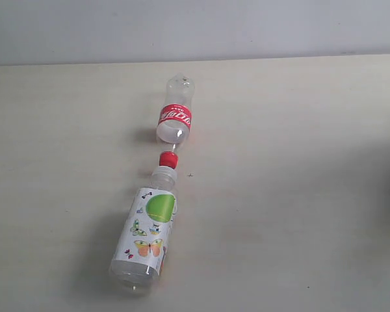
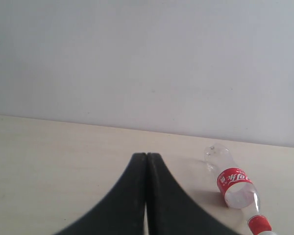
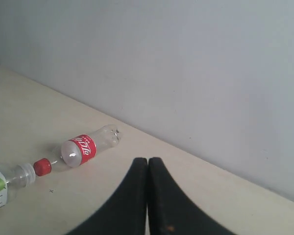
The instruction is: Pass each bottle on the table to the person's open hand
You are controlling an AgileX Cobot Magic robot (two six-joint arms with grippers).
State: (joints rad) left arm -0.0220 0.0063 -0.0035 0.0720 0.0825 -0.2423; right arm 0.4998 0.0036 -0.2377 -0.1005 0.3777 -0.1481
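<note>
Two bottles lying end to end on the desk point(image 1: 299, 195), red-label bottle point(image 1: 175, 116) nearer the wall, butterfly-label bottle point(image 1: 146, 234) pointing its whitish cap point(image 1: 168, 159) at it, left hand point(image 2: 146, 159) and right hand point(image 3: 147, 162) both closed, gripping nothing.

Two lying bottles form one line down the middle of the table point(image 1: 299, 195): the clear red-label bottle point(image 1: 175, 116) farther back, the large butterfly-label bottle point(image 1: 145, 235) nearer, its whitish cap point(image 1: 168, 160) just beside the other's end (hardly any gap there). Either side of that line, open tabletop runs back to the wall point(image 1: 195, 26).
</note>
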